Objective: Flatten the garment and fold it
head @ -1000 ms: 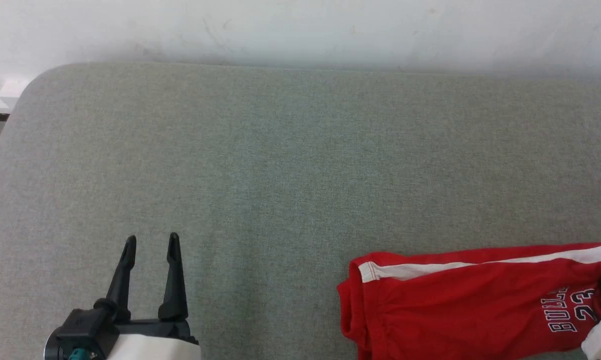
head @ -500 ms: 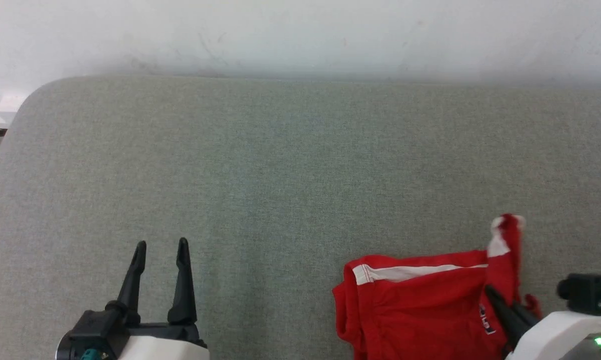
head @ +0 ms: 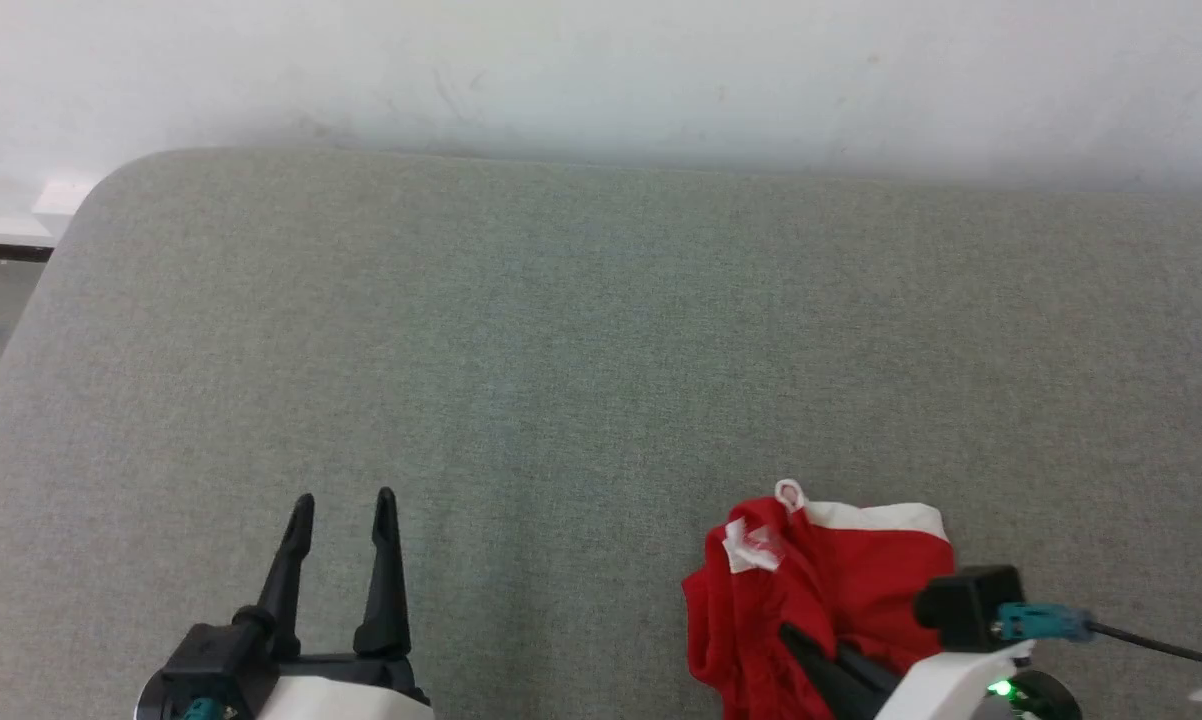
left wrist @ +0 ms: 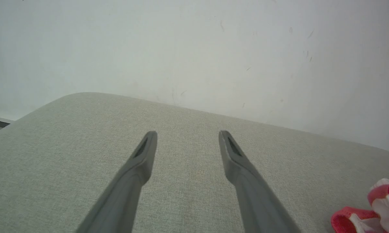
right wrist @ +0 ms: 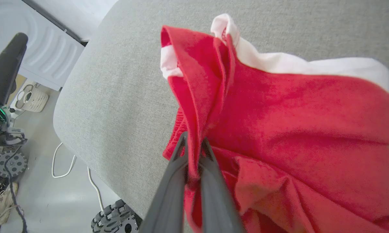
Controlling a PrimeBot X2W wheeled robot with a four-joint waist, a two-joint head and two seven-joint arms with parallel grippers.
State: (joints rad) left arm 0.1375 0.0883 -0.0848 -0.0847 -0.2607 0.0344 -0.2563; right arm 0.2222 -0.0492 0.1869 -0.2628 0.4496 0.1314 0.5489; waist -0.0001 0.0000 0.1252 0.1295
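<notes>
Red garment (head: 831, 580) is being folded over by the right gripper at the near-right of the grey fabric-covered table (head: 561, 350), close to the near edge, not flat. A white stripe runs along the garment's far side and a small white loop sticks up at its far-left corner. The cloth is creased, with several folds piled over each other toward the near side. Right gripper (head: 811, 642) comes in from the near edge with its fingers buried in the red cloth. In the right wrist view both fingers are pinched together on a raised ridge of fabric that stands up between them near the tips and runs away toward the white loop. Left gripper (head: 345, 497) is at the near-left, well apart from the garment, fingers spread with nothing between them, pointing toward the white wall (head: 601, 70) behind the table. Its tips hang well above the surface. The left wrist view catches a bit of red-and-white cloth at its lower right corner. Past the table's rounded corner, the right wrist view shows pale floor (right wrist: 52, 197), a white cable (right wrist: 94, 191), toothed wheels (right wrist: 116, 220) and a pale basket (right wrist: 32, 100).
</notes>
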